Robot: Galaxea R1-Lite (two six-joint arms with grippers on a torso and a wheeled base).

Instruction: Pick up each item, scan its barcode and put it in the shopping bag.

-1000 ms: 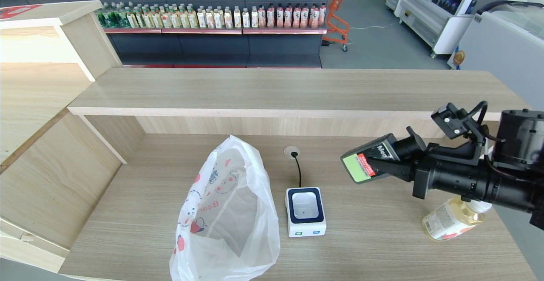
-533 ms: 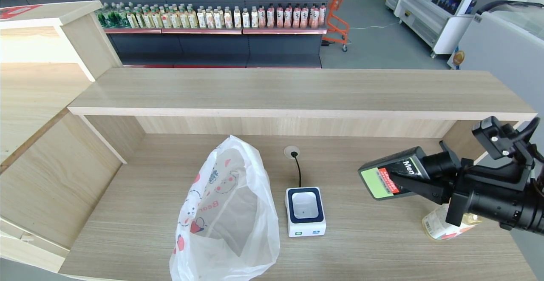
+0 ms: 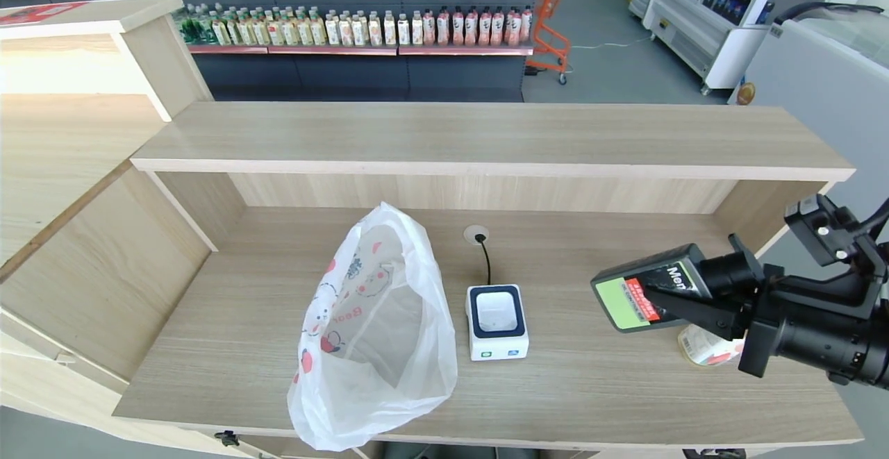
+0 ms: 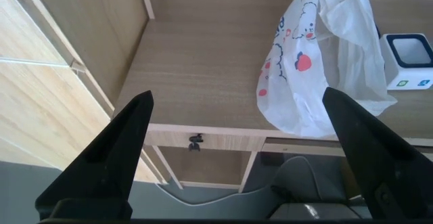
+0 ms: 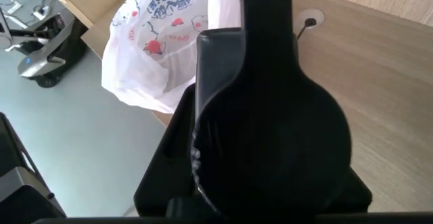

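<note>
My right gripper is shut on a black container with a green and red label on its end, held above the counter to the right of the scanner. In the right wrist view the black container covers the middle, with the shopping bag beyond it. The white shopping bag stands open left of the scanner. A pale bottle lies on the counter, partly hidden under my right arm. My left gripper is open, above the counter's front edge near the shopping bag.
The scanner's black cable runs to a round hole in the counter. A raised wooden ledge borders the back, and side panels close both ends. Shelves of bottles stand beyond.
My right gripper carried the black container to the right, away from the scanner. The head camera has also shifted, so the whole picture sits differently.
</note>
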